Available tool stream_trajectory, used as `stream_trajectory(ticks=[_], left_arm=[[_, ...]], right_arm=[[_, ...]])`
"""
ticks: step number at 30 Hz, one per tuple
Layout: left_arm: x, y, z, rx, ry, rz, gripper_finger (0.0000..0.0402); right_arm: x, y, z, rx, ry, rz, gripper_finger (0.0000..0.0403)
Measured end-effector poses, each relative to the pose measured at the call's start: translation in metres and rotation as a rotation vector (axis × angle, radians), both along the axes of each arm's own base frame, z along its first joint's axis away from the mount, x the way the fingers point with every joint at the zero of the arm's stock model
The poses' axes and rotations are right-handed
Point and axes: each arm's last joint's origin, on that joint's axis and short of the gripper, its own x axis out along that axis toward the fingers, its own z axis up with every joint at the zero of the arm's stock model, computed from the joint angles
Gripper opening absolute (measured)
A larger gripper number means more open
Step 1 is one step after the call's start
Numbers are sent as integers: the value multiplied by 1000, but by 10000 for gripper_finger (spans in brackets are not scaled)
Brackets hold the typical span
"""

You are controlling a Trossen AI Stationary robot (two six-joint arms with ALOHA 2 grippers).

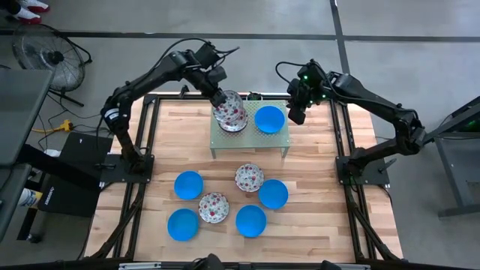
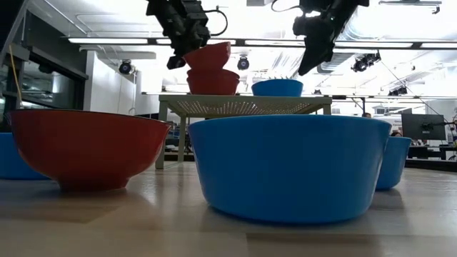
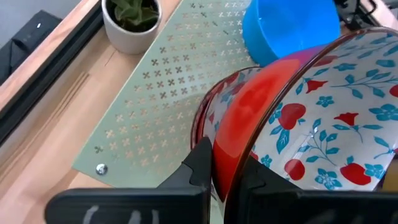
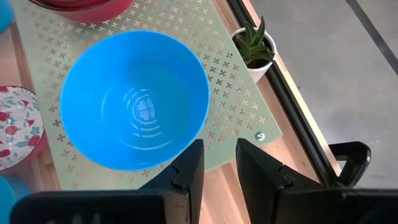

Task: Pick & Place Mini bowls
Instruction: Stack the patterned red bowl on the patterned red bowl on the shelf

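Blue and floral bowls split between two levels: on the green perforated metal stand [image 1: 250, 133], a solid bright blue mini bowl [image 1: 269, 119] sitting alone toward the right, and a white floral bowl with red outside [image 1: 232, 120] toward the left with a second floral bowl [image 3: 323, 124] tilted just above it; that upper bowl pinched by its rim in the jaws of the left gripper [image 1: 220, 98], one finger inside and one outside. Step in hand, by the look of it: stacking or setting this floral bowl onto the one already on the stand. Next move likely calling for levelling the tilted bowl, lowering it until nested, then spreading the jaws without dragging the rim; risk of tipping the lower bowl if released askew.

Right gripper [image 1: 297, 112] hovering at the stand's right edge, just beside the blue bowl, holding nothing, jaws nearly closed with a narrow gap between.

Down on the wooden slatted desk [image 1: 322, 180], a loose cluster waiting: four blue bowls [image 1: 189, 184] [image 1: 183, 224] [image 1: 250, 220] [image 1: 273, 193] and two floral ones [image 1: 249, 178] [image 1: 214, 208], all upright and empty.

Small potted succulent [image 4: 254, 46] standing just off the middle of the stand's far edge, clear of the work.
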Motion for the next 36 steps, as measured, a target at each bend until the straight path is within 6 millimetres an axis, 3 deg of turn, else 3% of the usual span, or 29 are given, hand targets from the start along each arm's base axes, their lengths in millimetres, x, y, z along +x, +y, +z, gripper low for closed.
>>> stream_trajectory(ticks=[15,36], left_arm=[[12,-18,-1,46,72,62,10],[14,-21,-1,23,80,132,10]], right_arm=[[0,0,0,-7,-2,16,83],[0,0,0,-8,-1,18,83]])
